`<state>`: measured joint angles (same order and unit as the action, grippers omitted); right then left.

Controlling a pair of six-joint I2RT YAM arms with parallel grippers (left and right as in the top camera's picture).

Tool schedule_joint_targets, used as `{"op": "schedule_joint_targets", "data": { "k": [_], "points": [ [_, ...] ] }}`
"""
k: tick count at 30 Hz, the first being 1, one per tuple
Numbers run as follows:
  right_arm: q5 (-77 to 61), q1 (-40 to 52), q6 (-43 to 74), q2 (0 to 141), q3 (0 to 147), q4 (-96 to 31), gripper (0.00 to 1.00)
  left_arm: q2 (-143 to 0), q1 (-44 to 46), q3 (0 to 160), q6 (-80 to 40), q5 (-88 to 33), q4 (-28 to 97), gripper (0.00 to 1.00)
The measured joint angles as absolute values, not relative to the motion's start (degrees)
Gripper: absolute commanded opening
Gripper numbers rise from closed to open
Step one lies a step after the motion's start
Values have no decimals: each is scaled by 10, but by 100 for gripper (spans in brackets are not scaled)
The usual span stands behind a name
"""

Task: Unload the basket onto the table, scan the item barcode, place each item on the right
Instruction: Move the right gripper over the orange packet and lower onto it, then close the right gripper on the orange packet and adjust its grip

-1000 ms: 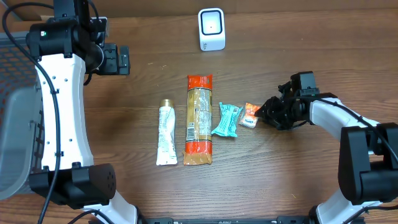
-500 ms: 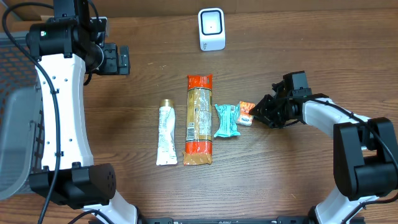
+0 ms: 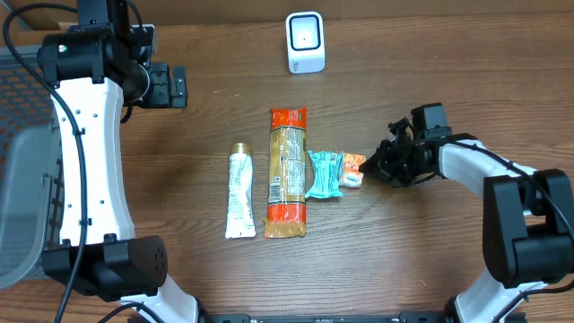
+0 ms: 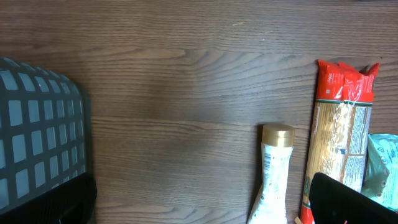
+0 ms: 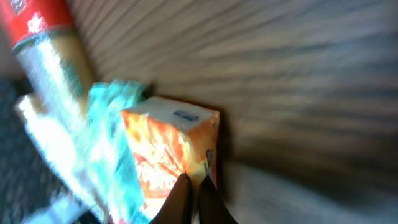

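Orange packet (image 3: pixel 353 169): flat on table (image 3: pixel 404 269), touching teal packet (image 3: pixel 325 173).
Pasta bag (image 3: pixel 287 172): mid-table, just left of the teal packet, not involved.
Tube (image 3: pixel 239 191): beside the pasta bag, not involved.
Scanner (image 3: pixel 305 42): far edge, well apart from the orange packet.
Left gripper (image 3: pixel 169 84): parked far left, jaws spread wide, nothing in them.
Right gripper (image 5: pixel 189 190): low at the orange packet's corner, fingers clenched together; can't tell if any wrapper is caught.
Progress: early. Pick unconfirmed; lift, carry to scanner and barcode presentation all left.
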<state>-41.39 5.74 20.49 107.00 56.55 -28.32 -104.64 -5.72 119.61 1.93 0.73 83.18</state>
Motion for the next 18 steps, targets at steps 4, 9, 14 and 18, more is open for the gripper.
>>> {"op": "schedule_joint_targets", "data": {
  "k": [4,9,14,18],
  "points": [
    [-507,10,98,1070,584,-334,4,-1046,-57,1196,19,7,832,99],
    [-600,-58,-29,1070,591,-405,4,-1046,-57,1196,19,7,832,100],
    [-641,-74,-103,1070,592,-445,4,-1046,-57,1196,19,7,832,100],
    [-696,-72,-134,1070,592,-446,4,-1046,-57,1196,20,7,832,99]
  ]
}}
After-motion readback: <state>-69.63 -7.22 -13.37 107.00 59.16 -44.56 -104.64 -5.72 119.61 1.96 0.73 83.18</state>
